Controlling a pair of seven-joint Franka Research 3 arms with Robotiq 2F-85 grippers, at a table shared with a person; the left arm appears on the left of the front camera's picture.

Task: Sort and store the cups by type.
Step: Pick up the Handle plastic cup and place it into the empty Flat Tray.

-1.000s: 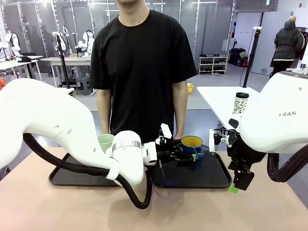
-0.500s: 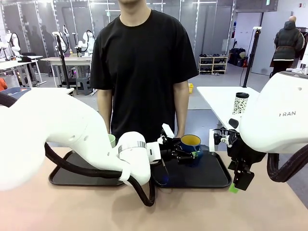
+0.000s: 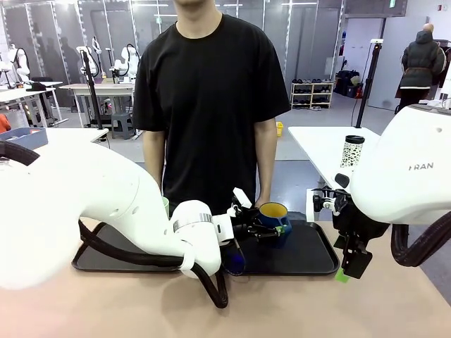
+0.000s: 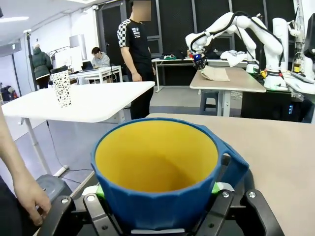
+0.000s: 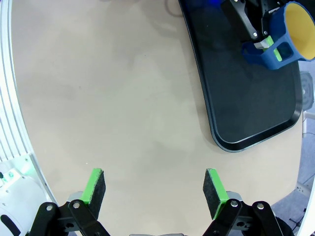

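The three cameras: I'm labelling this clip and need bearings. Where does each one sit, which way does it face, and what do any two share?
Front view: fixed between the arms, facing the person across the table; both white arms show.
Left wrist view: on the left arm, looking along the left gripper clamped on the blue mug; its fingers show.
Right wrist view: looking down at the table past the open right gripper.
Shared: all three show the mug; front and right wrist also the right-hand black tray.

spread fingers (image 5: 97, 186) over table (image 5: 113, 98); clamped blue mug (image 5: 281, 34) above tray (image 5: 246, 103).
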